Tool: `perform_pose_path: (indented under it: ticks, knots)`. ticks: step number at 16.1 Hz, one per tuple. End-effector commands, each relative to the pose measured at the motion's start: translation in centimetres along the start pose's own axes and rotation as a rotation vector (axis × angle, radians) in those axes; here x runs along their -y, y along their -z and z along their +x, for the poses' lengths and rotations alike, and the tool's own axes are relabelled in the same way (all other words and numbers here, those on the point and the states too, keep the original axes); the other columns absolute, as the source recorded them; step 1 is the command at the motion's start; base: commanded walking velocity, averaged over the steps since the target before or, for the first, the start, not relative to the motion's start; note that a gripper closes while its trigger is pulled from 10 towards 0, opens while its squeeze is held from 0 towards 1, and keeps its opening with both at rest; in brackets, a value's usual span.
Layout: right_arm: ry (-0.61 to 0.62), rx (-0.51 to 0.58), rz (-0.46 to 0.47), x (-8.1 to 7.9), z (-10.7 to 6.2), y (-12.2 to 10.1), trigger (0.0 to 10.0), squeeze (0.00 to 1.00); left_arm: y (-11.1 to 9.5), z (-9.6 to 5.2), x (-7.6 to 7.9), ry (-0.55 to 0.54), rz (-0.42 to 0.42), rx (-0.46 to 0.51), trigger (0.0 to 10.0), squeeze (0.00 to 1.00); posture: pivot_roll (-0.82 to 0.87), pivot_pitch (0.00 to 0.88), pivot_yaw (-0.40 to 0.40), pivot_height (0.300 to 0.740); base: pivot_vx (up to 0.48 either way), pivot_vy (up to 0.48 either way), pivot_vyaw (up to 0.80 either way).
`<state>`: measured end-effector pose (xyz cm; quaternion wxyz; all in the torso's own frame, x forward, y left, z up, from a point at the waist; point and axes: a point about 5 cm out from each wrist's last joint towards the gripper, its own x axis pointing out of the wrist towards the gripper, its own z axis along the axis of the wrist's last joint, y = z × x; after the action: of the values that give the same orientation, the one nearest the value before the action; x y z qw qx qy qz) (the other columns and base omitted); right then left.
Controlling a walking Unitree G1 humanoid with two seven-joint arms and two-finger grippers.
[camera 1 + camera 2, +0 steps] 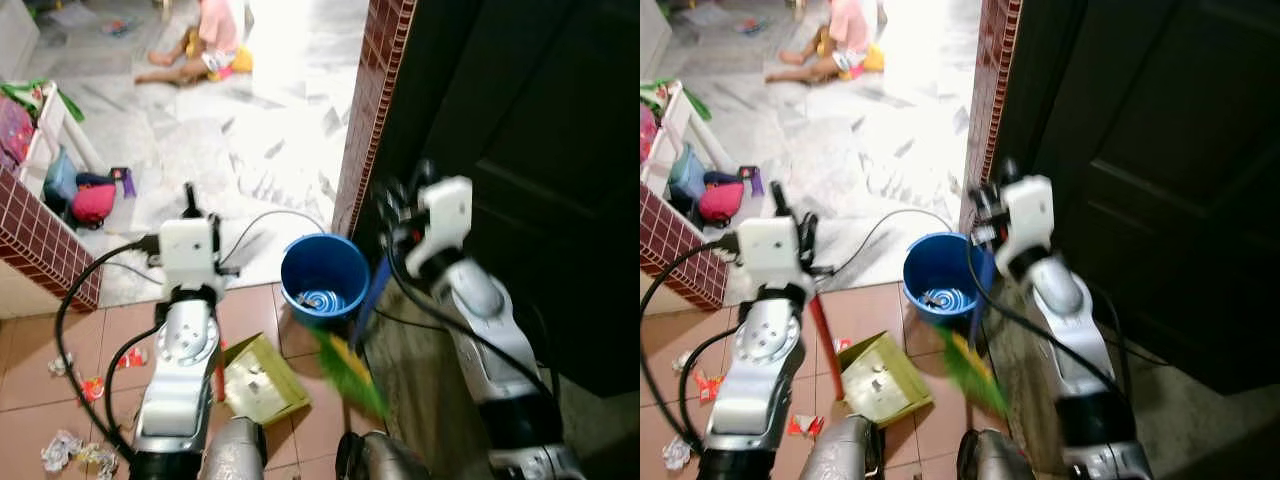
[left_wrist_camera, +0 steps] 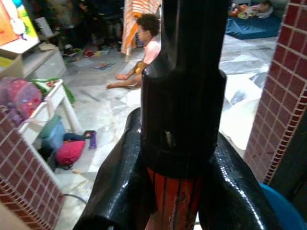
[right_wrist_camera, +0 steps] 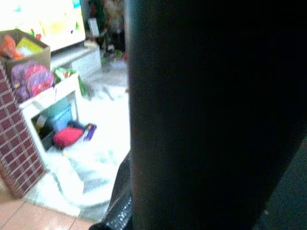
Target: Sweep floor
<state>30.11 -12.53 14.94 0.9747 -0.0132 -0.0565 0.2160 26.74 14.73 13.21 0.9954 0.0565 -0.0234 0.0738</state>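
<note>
My left gripper [image 1: 189, 200] is raised at the left, shut on the black-capped red handle [image 2: 182, 120] of a yellow-green dustpan [image 1: 262, 382] that rests on the terracotta tiles below it. Its fingers [image 2: 120, 187] clasp the handle from both sides. My right gripper [image 1: 400, 207] is by the brick doorpost, shut on a dark broom handle [image 3: 206, 115]. The broom's green and yellow bristles [image 1: 352, 372] hang blurred just right of the dustpan. Litter scraps [image 1: 70, 448] lie on the tiles at the lower left.
A blue bucket [image 1: 325, 275] with a ringed bottom and a bit of litter inside stands by the brick post [image 1: 365, 120]. A dark door [image 1: 540, 180] is on the right. A low brick wall [image 1: 40, 240] and a white shelf with bags are on the left. A person [image 1: 205, 45] sits on the marble floor beyond. A cable [image 1: 265, 218] crosses the threshold.
</note>
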Motion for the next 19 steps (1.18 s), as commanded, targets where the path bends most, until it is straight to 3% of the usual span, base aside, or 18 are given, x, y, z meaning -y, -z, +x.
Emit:
perform_pose_path:
  ticks: [1, 3, 4, 5, 7, 14, 19]
  knots:
    - [-0.016, -0.088, 0.016, -0.4, -1.0, 1.4, 10.0, 0.0, -0.1, -0.6, -1.1, -0.023, 0.023, 0.011, 10.0, 0.0, 0.03, 0.057, -0.029, 0.74, 0.0, 0.0, 0.0]
    - [0.047, -0.121, 0.032, 0.0, -1.6, 2.5, 10.0, 0.0, 0.8, -1.3, -1.1, 0.003, 0.026, -0.049, 10.0, 0.0, 0.04, 0.074, -0.034, 0.74, 0.0, 0.0, 0.0]
    - [0.06, -0.106, 0.049, -0.2, -1.4, 2.6, 10.0, 0.0, 0.9, -1.4, -0.7, 0.047, -0.018, -0.074, 10.0, 0.0, 0.05, 0.083, -0.035, 0.74, 0.0, 0.0, 0.0]
    - [0.11, -0.031, 0.028, -0.2, -0.8, 1.9, 10.0, 0.0, 0.4, -1.4, -0.5, 0.068, 0.049, -0.033, 10.0, 0.0, 0.05, 0.089, -0.03, 0.74, 0.0, 0.0, 0.0]
    - [0.164, 0.014, 0.032, -0.3, -0.2, 1.3, 10.0, 0.0, 0.0, -1.2, -0.4, 0.081, 0.063, 0.015, 10.0, 0.0, 0.05, 0.084, -0.024, 0.74, 0.0, 0.0, 0.0]
    - [0.263, 0.04, 0.084, 0.3, 0.4, 1.1, 10.0, 0.0, -1.0, 0.5, 0.3, 0.119, 0.019, 0.035, 10.0, 0.0, 0.05, 0.074, -0.006, 0.74, 0.0, 0.0, 0.0]
    - [0.308, 0.031, 0.096, 0.5, 0.3, 1.4, 10.0, 0.0, -1.2, 0.6, 0.4, 0.119, 0.016, 0.033, 10.0, 0.0, 0.05, 0.088, 0.0, 0.74, -0.315, 0.0, 0.0]
